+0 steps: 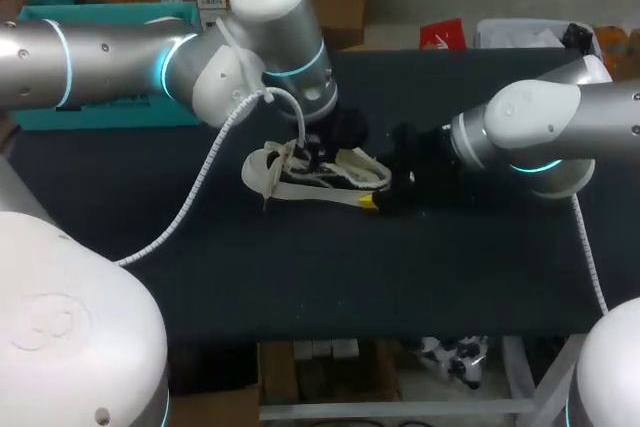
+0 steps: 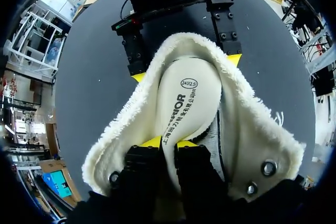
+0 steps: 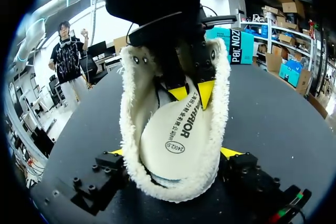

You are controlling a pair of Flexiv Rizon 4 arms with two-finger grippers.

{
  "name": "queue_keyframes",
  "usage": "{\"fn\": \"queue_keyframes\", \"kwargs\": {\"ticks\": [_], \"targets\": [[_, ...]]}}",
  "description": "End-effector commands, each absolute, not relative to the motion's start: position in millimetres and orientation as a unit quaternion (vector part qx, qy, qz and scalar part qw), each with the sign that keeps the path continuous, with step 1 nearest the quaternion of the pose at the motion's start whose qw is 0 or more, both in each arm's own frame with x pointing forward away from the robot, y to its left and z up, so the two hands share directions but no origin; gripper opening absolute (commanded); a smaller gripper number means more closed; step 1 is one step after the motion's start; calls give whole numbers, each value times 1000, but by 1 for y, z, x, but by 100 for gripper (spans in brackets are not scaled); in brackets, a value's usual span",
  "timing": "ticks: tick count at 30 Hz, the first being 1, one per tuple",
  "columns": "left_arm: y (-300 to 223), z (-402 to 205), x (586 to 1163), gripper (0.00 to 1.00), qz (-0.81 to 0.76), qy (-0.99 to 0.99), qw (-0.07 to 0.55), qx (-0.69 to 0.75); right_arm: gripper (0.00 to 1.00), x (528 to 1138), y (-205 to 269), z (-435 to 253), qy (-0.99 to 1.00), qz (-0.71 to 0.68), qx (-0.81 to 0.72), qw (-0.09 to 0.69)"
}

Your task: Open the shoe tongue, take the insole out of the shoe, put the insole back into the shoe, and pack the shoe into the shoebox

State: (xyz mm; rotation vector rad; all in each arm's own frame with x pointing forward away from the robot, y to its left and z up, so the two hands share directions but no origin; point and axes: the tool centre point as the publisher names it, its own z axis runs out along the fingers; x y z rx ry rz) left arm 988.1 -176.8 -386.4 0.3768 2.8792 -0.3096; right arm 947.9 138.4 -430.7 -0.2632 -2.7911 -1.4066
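A cream fleece-lined shoe (image 1: 310, 175) stands upright mid-table, its tongue folded open. My left gripper (image 1: 315, 152) reaches down into its opening and is shut on the middle of the white insole (image 2: 189, 103), which lies inside the shoe. The wrist view shows both yellow tips of the left gripper (image 2: 169, 142) pinching the insole edge. My right gripper (image 1: 385, 192) straddles the heel, one finger on each side of the fleece collar (image 3: 173, 190). In the right wrist view the insole (image 3: 176, 135) runs from the right gripper (image 3: 174, 152) up to the left gripper (image 3: 192, 94).
A teal shoebox (image 1: 100, 67) stands at the table's back left, behind my left arm. A white coiled cable (image 1: 200, 187) hangs from the left arm over the dark table (image 1: 300, 277). Bare tabletop lies in front of the shoe.
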Motion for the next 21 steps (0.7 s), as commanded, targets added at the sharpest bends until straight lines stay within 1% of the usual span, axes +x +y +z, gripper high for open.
{"fn": "queue_keyframes", "kwargs": {"ticks": [1, 9, 21], "targets": [[-184, -382, 995, 0, -150, 974, 98, 142, 0, 946, 141, -441, -889, -450, -81, 4], [-186, -351, 980, 0, -191, 965, 68, 166, 0, 946, 141, -441, -889, -450, -81, 4], [-181, -324, 964, 0, -221, 954, 60, 191, 0, 946, 141, -441, -889, -450, -81, 4]]}}
